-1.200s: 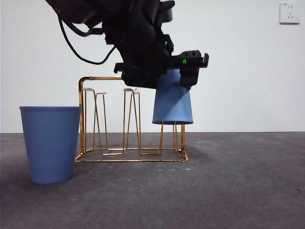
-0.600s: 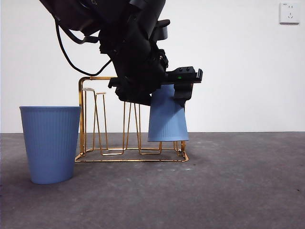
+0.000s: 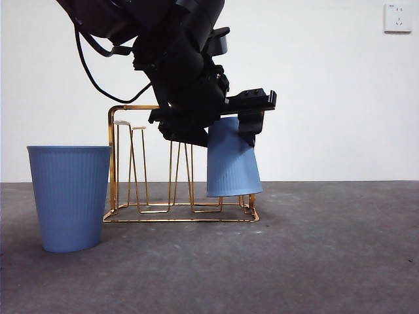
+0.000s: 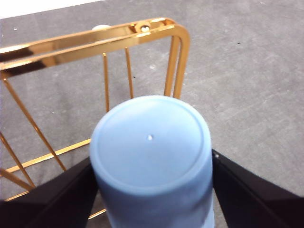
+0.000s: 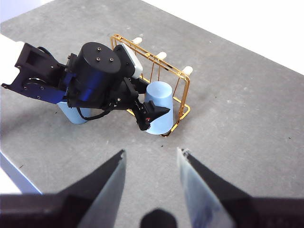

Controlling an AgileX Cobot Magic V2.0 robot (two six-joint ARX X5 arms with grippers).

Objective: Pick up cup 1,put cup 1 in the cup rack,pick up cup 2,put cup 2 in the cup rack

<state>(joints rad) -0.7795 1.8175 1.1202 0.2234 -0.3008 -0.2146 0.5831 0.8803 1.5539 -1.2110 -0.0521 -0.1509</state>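
Cup 2 [image 3: 69, 196] stands upright nearest the camera, untouched beside the cup rack [image 3: 131, 163]. Farther back, the left gripper [image 4: 151, 190] clamps inverted cup 1 [image 3: 232, 160], tilted over the rack's end, unreleased. The right gripper [image 5: 151, 178] hangs open, well apart.

A plain white wall [image 3: 340, 98] with a socket [image 3: 397, 17] backs the dark grey table [image 3: 314, 261].

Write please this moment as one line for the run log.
left pincer: shut on inverted blue cup at cup rack end | right pincer: open, waiting above | second blue cup: upright on table
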